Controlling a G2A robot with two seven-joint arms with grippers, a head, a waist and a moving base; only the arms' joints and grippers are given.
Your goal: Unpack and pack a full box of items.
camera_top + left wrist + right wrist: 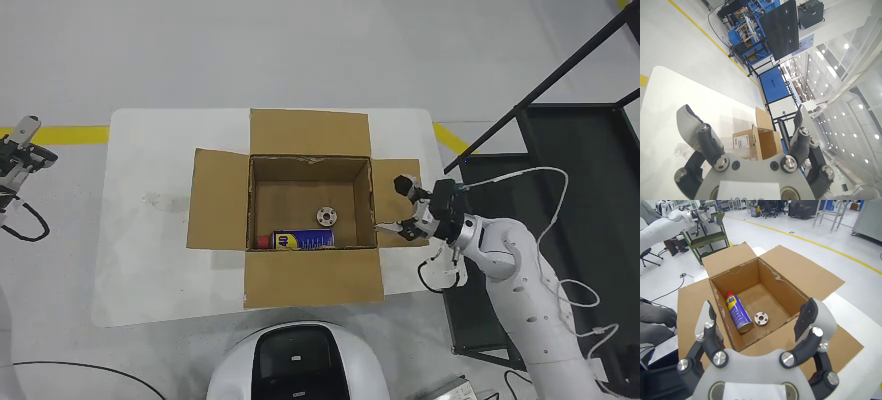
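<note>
Box [310,130] is holding a spray can [303,240] and perhaps a metal flange [326,214] while I am hovering my right gripper [393,207], jaws apart, beside it.

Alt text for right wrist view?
An open cardboard box on a white table holds a blue spray can lying on its side by one wall and a round metal flange beside it. The right gripper, open and empty, hangs over one flap.
</note>
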